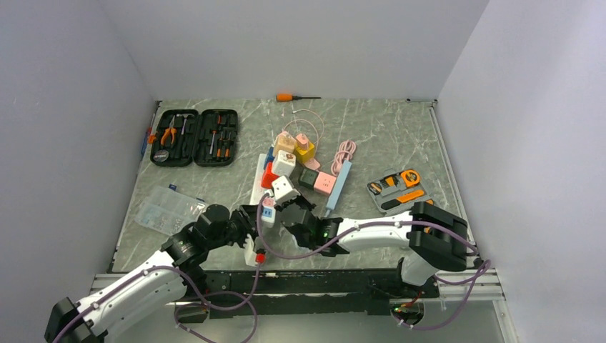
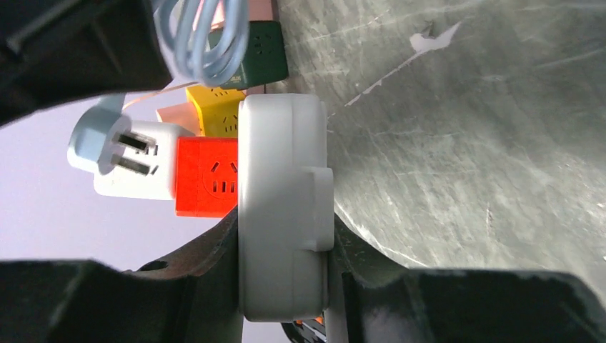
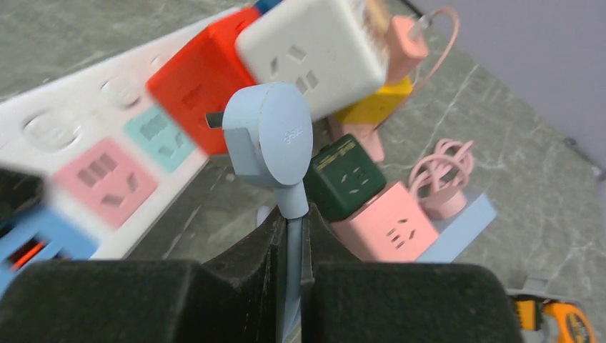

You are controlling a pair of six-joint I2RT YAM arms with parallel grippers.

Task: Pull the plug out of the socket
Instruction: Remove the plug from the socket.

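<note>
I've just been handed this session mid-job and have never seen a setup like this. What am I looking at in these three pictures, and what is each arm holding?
These are two robot arms bolted to a table, each ending in two fingers. The wide picture looks down from above and behind them. The other two pictures come from cameras on the left and right wrists.

The left arm's fingers clamp the end of a white power strip, which carries coloured cube adaptors. The right arm's fingers are shut on the pale blue cable just below the blue plug. The plug's prongs show beside a white cube, but I cannot tell whether their tips sit in its slots.

Also on the table are a tool case, a screwdriver, a clear parts box and a pink cable coil.
</note>
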